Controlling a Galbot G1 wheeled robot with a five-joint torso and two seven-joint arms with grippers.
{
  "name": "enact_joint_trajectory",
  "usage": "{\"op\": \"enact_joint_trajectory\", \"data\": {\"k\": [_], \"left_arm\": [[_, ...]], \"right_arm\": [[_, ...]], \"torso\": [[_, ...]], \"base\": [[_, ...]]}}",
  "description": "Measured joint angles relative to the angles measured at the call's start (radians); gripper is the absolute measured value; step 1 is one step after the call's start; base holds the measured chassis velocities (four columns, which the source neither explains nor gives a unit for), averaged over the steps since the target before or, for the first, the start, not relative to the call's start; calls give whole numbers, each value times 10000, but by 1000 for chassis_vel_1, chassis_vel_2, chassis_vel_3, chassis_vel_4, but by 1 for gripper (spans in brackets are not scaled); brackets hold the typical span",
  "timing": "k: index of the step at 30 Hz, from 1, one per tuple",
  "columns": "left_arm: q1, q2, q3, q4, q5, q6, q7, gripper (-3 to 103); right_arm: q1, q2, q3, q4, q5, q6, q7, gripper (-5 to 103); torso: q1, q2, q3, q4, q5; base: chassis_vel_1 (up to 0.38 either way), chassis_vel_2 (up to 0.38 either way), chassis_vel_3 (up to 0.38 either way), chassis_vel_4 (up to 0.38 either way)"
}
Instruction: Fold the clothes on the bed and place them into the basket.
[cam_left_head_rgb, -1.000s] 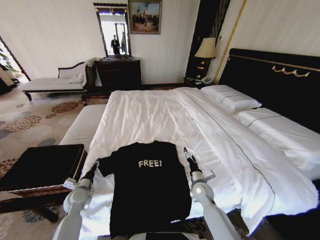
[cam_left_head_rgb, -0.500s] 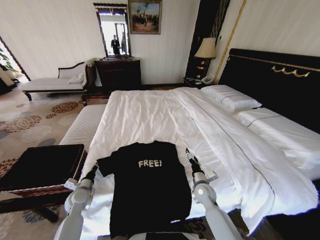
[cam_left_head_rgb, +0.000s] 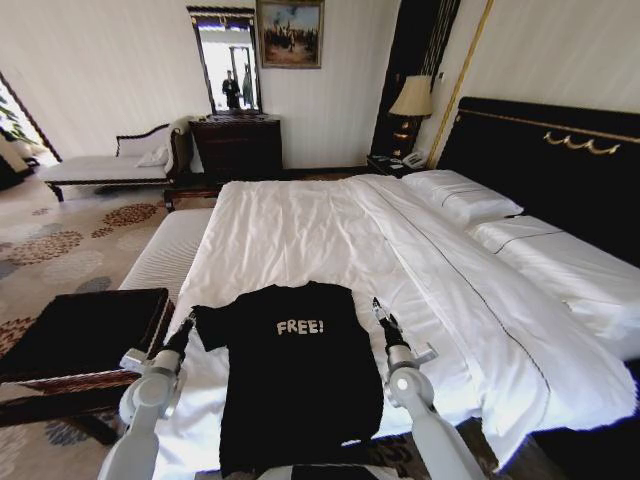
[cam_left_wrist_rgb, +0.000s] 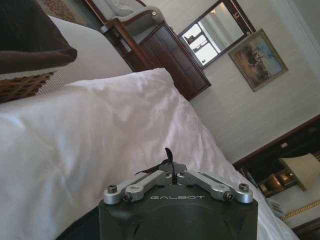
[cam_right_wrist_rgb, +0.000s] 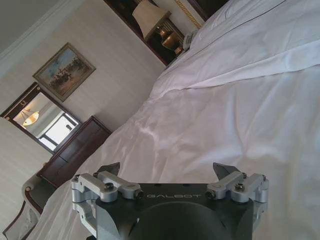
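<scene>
Item: 1 black T-shirt (cam_left_head_rgb: 295, 370), white "FREE!" on the chest, spread flat and face up at the foot of the bed (cam_left_head_rgb: 330, 230). Its collar end points toward the bed's far side, by the dresser wall; its hem hangs near the bed's near edge. Not yet folded.

Item: left gripper (cam_left_head_rgb: 186, 326). Sits at the shirt's left sleeve, raised above the sheet. In the left wrist view the fingers (cam_left_wrist_rgb: 170, 161) are drawn together, with a thin dark sliver between them; whether that is sleeve cloth cannot be told.

Item: right gripper (cam_left_head_rgb: 380, 312). Sits just beside the shirt's right shoulder, over bare white sheet. In the right wrist view its 2 fingertips (cam_right_wrist_rgb: 223, 170) stand wide apart with nothing between them.

Item: 1 basket (cam_left_head_rgb: 80, 335), wicker sides and black lining, on a low wooden stand to the outside of the left gripper, off the bed's corner, with nothing in it.

Risks, as judged:
- The 2 sides are uneven: 1 gripper closed, 1 open. A lift from the left alone would likely drag the shirt askew and spoil the fold.
- The right gripper lies over sheet, not shirt; closing there could pinch bedding or nothing.
- A thin pinch on the left sleeve could slip free mid-fold.
- The hem near the bed's edge could slide off if the shirt is tugged toward the robot.
</scene>
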Motion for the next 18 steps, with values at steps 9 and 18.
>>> {"op": "enact_joint_trajectory", "data": {"k": [9,18], "left_arm": [[-78,-597,796,29,392,13,-50,0],[-478,-976,1563,480,811,-13,-17,0]], "right_arm": [[302,-29,-178,-317,16,4,11,100],[591,23,-451,-685,15,8,12,100]], "torso": [[0,0,0,1,0],[1,0,1,0,0]], "base": [[0,0,0,0],[0,0,0,0]]}}
